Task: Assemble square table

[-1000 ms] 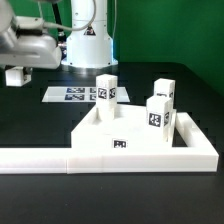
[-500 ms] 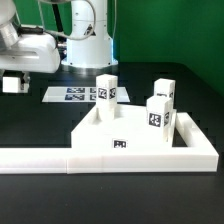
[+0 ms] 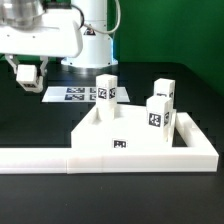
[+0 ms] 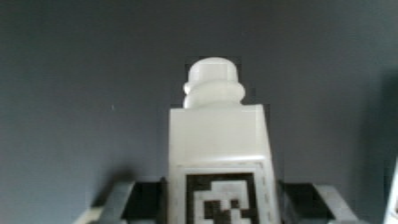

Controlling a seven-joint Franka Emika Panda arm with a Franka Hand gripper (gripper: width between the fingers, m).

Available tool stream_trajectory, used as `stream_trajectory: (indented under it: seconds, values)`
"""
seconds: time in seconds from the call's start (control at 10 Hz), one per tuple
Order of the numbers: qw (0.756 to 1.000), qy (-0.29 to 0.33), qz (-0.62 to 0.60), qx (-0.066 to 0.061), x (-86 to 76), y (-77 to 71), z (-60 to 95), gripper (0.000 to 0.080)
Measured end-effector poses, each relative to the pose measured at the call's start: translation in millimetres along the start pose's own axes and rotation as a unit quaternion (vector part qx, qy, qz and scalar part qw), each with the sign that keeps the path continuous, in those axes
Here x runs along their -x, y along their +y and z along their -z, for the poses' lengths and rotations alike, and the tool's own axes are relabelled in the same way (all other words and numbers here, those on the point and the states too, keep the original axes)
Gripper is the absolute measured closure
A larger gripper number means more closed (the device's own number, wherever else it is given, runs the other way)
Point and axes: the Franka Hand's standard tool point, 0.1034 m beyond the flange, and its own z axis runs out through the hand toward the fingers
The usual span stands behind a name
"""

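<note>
The square white tabletop [image 3: 128,142] lies in the corner of the low wall, tag on its front edge. Three white legs stand upright on it: one at the exterior view's left [image 3: 106,90], one at the back right [image 3: 164,93], one in front of that [image 3: 156,116]. My gripper [image 3: 27,74] hangs above the table at the exterior view's far left, shut on a fourth leg [image 3: 27,75]. In the wrist view the gripper [image 4: 217,198] holds this tagged leg [image 4: 217,130] between its fingers [image 4: 135,200], the leg's round peg pointing away.
The long low white L-shaped wall [image 3: 40,158] runs along the front and up the exterior view's right side. The marker board [image 3: 68,95] lies flat behind the tabletop. The robot base [image 3: 92,45] stands at the back.
The arm has swung towards the exterior view's right, carrying the held leg with it. The tabletop and its three legs have not moved.
</note>
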Motion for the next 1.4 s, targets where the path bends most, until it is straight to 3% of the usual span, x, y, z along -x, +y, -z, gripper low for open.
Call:
stream_trajectory:
  seconds: [0.1,0.3,0.5,0.6,0.9,1.1,1.2,1.4]
  values:
    - [0.999,0.040,-0.003,0.001,-9.4,-2.0,6.8,0.0511]
    - [0.993,0.116,-0.001,0.018,-14.3,2.5,8.5,0.0511]
    - [0.985,0.169,-0.003,0.034,-13.7,8.1,6.8,0.0511]
    - [0.981,0.191,-0.008,0.038,-12.3,3.8,6.1,0.0511]
    - [0.978,0.205,0.013,0.029,-29.0,-33.1,18.6,0.0511]
    - [0.965,0.255,0.048,0.041,-45.3,-59.6,27.9,0.0510]
    - [0.960,0.270,0.062,0.047,-47.7,-66.6,26.4,0.0510]
    - [0.961,0.266,0.061,0.047,-47.1,-65.0,24.8,0.0509]
